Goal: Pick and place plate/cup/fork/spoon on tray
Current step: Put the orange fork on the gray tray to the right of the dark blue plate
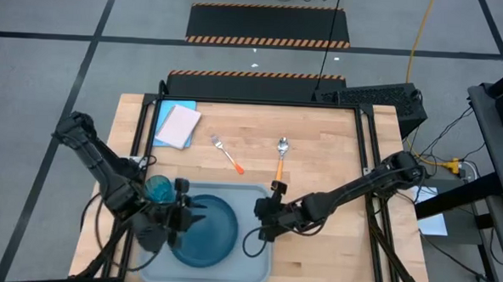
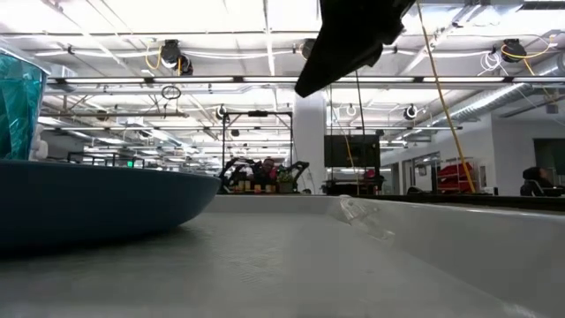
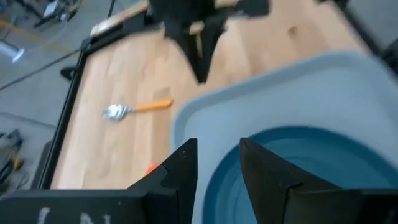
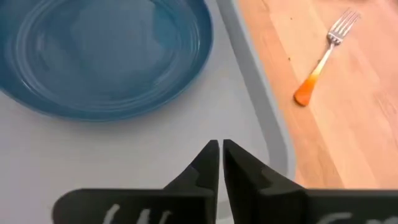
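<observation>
The blue plate (image 1: 205,234) lies flat on the grey-blue tray (image 1: 257,196), toward the tray's left. The teal cup (image 1: 158,188) stands at the tray's far left corner, behind the plate's rim (image 2: 18,97). The fork (image 1: 228,154) and the spoon (image 1: 281,155) lie on the wooden table beyond the tray. My left gripper (image 3: 217,149) hovers open over the plate's left part (image 1: 199,213), fingers pointing toward the table's right, with nothing between them. My right gripper (image 4: 221,146) hangs shut and empty above the tray's bare right part (image 1: 261,220).
A flat blue-and-pink rectangle (image 1: 176,125) lies at the table's far left. Black frame rails run along the table's left and right sides. Bare wood lies to the right of the tray and around the fork (image 4: 323,56) and spoon (image 3: 134,109).
</observation>
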